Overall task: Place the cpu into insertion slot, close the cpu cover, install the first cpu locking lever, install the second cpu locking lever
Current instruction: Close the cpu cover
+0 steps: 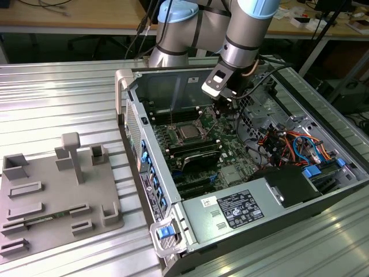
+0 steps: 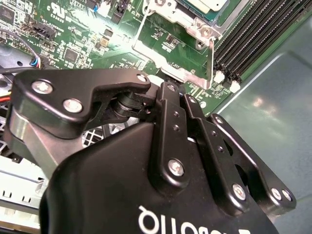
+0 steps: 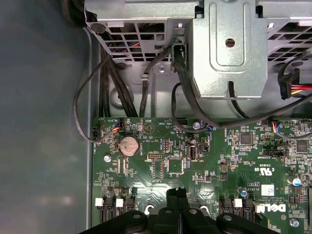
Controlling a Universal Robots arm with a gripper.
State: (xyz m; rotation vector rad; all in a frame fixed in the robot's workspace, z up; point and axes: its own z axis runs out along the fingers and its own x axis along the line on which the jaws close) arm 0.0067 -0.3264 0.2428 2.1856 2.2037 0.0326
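Observation:
The cpu (image 1: 187,131) lies flat in the insertion slot (image 1: 188,140) on the green motherboard inside the open computer case. The silver cpu cover (image 2: 171,15) stands open, raised off the chip, and a thin wire lever (image 2: 140,27) runs beside it. My gripper (image 1: 221,112) hangs low over the board, just to the exterior view's right of the slot. In the first wrist view the gripper (image 3: 177,194) has its two black fingers pressed together with nothing seen between them. The gripper's black linkage (image 2: 170,146) hides the fingertips in the second wrist view.
Long black memory slots (image 1: 193,153) lie in front of the socket. A grey power supply box (image 1: 230,210) fills the case's near end. A metal drive cage (image 3: 229,48) with black cables (image 3: 122,92) stands close by. A grey fixture plate (image 1: 52,190) sits on the table at the exterior view's left.

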